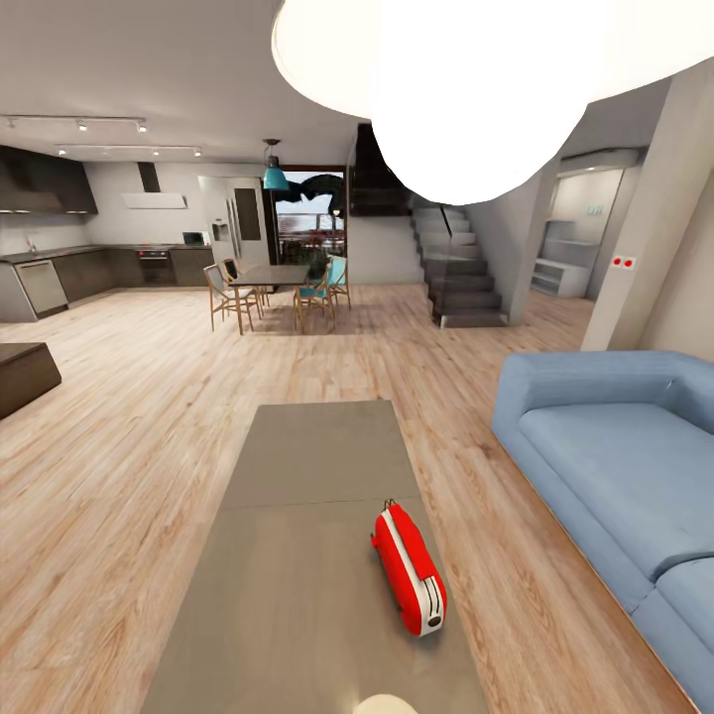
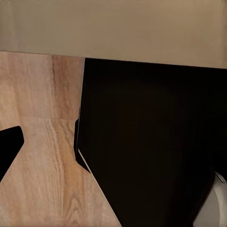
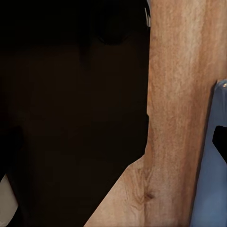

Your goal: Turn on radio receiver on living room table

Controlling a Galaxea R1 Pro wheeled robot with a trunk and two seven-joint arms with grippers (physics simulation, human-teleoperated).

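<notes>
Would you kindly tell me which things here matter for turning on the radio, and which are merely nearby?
Belongs to the job:
radio receiver, standing upright
grey table under it

Just nearby:
blue sofa
white pendant lamp
dining table with chairs
staircase

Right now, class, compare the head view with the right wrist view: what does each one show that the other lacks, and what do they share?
Head view alone: the red radio receiver standing on the long grey table, a white pendant lamp, the dining table with chairs and stairs. Right wrist view alone: a large dark shape at close range, too dim to identify. Shared: light wood plank floor and the light blue sofa.
</notes>
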